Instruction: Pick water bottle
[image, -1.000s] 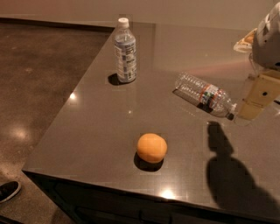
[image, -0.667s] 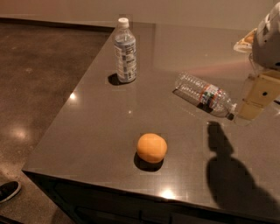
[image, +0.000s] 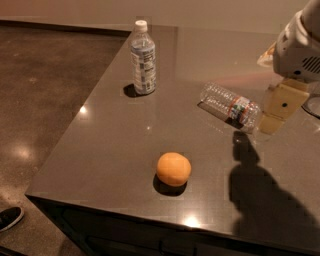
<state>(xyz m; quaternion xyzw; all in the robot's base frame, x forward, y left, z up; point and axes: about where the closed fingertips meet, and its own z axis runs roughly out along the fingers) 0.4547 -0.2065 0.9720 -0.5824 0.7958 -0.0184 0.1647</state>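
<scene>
The water bottle (image: 231, 106) is a small clear ribbed bottle with a red-orange and white label band. It lies on its side on the dark grey table (image: 115, 145), right of centre, with its cap end pointing right. My gripper (image: 271, 121) hangs at the right edge of the view, beige under a white arm housing. Its lower tip overlaps the bottle's cap end in the view. I cannot tell whether it touches the bottle. The gripper casts a dark shadow on the table just in front of it.
A taller white-capped bottle (image: 143, 58) with a large white-blue label stands upright at the back left of the table. An orange (image: 173, 169) sits near the front edge. The table's left edge drops to a polished floor, where a shoe (image: 9, 218) shows.
</scene>
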